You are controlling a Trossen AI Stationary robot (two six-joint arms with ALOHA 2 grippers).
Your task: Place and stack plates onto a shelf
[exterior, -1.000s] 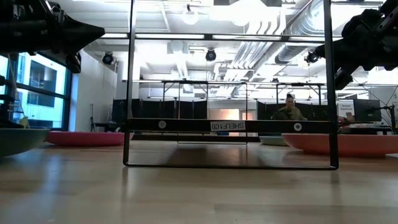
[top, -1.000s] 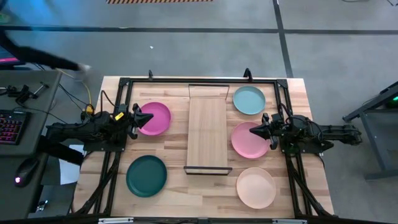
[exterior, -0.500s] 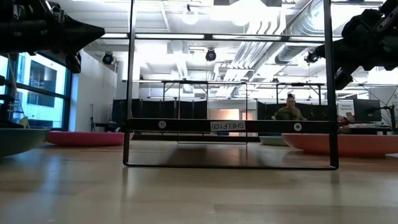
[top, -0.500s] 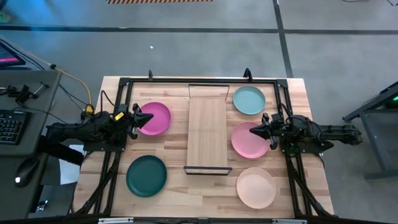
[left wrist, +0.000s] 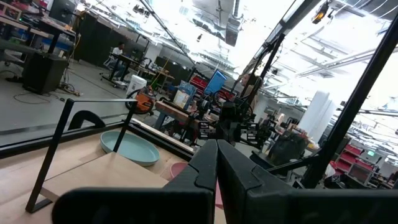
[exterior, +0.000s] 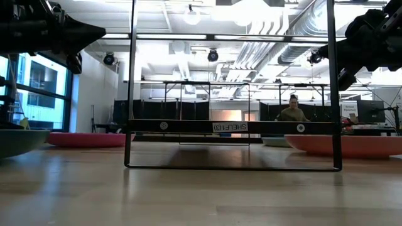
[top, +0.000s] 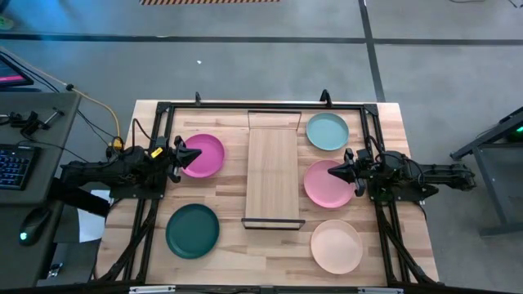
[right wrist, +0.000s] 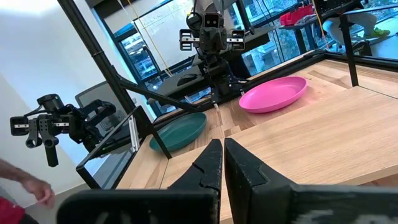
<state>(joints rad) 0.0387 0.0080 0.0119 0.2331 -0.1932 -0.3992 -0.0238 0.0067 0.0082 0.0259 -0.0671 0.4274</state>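
— Where are the claws?

— The left gripper [top: 194, 154] sits at mid-left of the high view, its tip over the middle of the magenta plate [top: 204, 155]. Its fingers [left wrist: 205, 163] are pressed together, holding nothing. The right gripper [top: 333, 172] is at mid-right, tip over the light pink plate [top: 325, 184], fingers [right wrist: 210, 163] likewise closed and empty.

— And the shelf?

— The shelf [top: 272, 174] runs down the centre of the high view, a bare board of light wood in a black wire frame. In the low view its frame [exterior: 232, 126] fills the middle, with a label on the front bar.

— The other plates?

— All on the tabletop [top: 237, 245]. The dark green plate [top: 193, 230] lies at lower left, the pale teal plate [top: 328, 131] at upper right just beside the shelf, the cream plate [top: 336, 246] at lower right.

— Anyone about?

— A person [exterior: 293, 110] shows far back in the low view, right of centre.
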